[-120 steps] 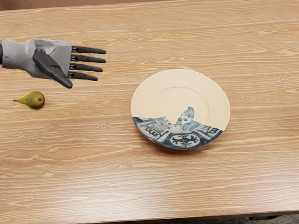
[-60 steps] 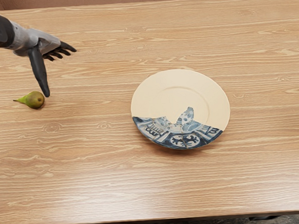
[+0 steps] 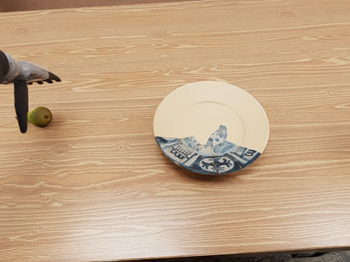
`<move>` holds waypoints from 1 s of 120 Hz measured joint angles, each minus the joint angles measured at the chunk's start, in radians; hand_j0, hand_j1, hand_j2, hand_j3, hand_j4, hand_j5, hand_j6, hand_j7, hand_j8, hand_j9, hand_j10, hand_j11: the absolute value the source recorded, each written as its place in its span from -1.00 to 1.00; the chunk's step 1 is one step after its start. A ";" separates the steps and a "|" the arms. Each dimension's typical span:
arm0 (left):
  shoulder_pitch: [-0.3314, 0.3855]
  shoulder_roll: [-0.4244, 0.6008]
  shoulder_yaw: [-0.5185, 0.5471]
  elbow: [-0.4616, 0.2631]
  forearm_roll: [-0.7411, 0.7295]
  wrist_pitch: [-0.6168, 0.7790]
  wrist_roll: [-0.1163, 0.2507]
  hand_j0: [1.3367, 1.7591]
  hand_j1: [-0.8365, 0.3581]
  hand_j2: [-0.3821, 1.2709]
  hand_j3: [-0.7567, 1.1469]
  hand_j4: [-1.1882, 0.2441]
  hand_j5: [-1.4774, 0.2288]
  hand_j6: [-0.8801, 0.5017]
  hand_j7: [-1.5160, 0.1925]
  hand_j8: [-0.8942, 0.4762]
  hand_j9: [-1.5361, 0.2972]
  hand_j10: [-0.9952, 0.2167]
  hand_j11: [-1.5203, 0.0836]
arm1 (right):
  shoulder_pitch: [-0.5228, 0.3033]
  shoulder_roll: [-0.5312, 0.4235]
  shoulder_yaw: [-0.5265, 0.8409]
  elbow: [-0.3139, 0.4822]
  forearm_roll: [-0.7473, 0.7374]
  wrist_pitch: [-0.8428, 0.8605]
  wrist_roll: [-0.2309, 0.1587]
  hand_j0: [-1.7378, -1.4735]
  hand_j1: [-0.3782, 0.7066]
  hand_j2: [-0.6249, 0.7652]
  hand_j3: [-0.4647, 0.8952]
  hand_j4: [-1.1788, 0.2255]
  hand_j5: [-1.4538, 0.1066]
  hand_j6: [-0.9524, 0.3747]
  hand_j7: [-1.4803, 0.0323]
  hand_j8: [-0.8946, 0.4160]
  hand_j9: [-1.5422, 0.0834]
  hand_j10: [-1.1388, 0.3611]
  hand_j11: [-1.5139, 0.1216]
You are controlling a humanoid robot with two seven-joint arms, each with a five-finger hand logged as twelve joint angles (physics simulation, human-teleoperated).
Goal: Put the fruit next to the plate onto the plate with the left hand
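Observation:
A small green pear (image 3: 41, 116) lies on the wooden table at the far left, well apart from the plate. The cream plate (image 3: 204, 114) with a blue patterned front edge sits right of centre and holds nothing. My left hand (image 3: 29, 86) comes in from the left edge and hovers just above and left of the pear. It is open: the thumb (image 3: 21, 106) hangs straight down in front of the pear's stem end, the fingers (image 3: 47, 78) point right. I cannot tell whether the thumb touches the pear. The right arm is out of view.
Bare wooden tabletop (image 3: 180, 214) stretches between the pear and the plate. The table's front edge runs along the bottom of the view, its back edge along the top.
My left hand has drawn back to the left and turned thumb-down, ending just over the pear. Pear and plate have not moved.

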 joint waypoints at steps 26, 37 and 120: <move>0.044 -0.028 0.001 -0.003 0.131 0.034 0.000 0.52 0.98 -0.54 -0.20 0.65 0.73 0.27 0.77 0.30 0.68 0.64 0.90 | 0.000 0.000 0.000 0.000 0.000 0.000 0.000 -0.40 -0.89 -0.11 -0.32 0.64 0.82 0.40 0.91 0.33 0.86 0.48 0.81; 0.072 -0.041 0.001 -0.002 0.198 0.081 0.000 0.52 0.98 -0.54 -0.20 0.65 0.73 0.27 0.77 0.30 0.68 0.64 0.90 | 0.000 0.000 0.000 -0.001 0.000 0.000 0.000 -0.40 -0.89 -0.11 -0.32 0.64 0.82 0.40 0.91 0.32 0.85 0.48 0.81; 0.134 -0.076 0.081 0.074 0.274 0.325 0.000 0.52 0.90 -0.52 -0.20 0.59 0.66 0.20 0.70 0.23 0.61 0.56 0.82 | 0.000 0.000 0.000 -0.005 0.000 0.000 0.000 -0.40 -0.89 -0.11 -0.32 0.64 0.82 0.40 0.91 0.33 0.86 0.48 0.81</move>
